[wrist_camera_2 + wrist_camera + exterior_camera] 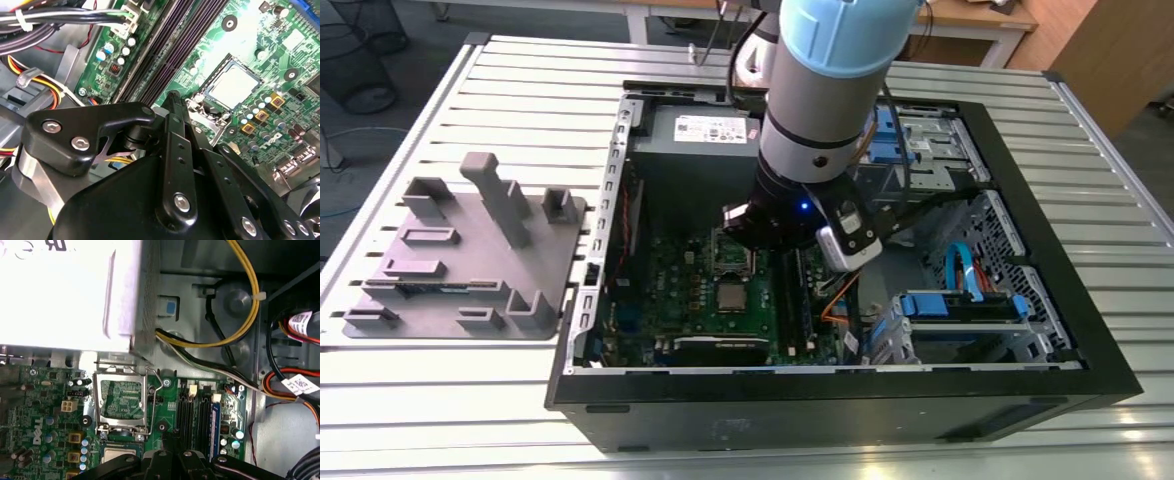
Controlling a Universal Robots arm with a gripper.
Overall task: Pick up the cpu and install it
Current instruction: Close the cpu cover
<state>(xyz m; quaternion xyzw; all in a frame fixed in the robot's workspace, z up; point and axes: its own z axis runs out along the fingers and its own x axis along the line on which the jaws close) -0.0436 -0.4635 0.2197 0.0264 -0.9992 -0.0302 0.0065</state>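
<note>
The cpu [234, 86] is a small square chip with a pale metal top, lying flat in its socket on the green motherboard [280, 60]. It shows too in the first wrist view as the cpu [119, 455] and in the exterior view as the cpu [731, 296]. The socket's metal frame [122, 400] stands flipped open beside it, with its wire lever [156, 385] raised. My gripper [172, 99] hangs just above the board, a short way from the cpu. Its black fingers meet at the tip and hold nothing. The gripper [166, 439] points at the board between the socket and the memory slots.
The board sits in an open black computer case [854, 400] on a slatted metal table. A power supply [707, 130] and cables [250, 295] crowd one end, blue drive bays [961, 300] the exterior view's right. Memory slots [160, 55] run beside the socket. A grey holder tray [454, 260] lies outside at the exterior view's left.
</note>
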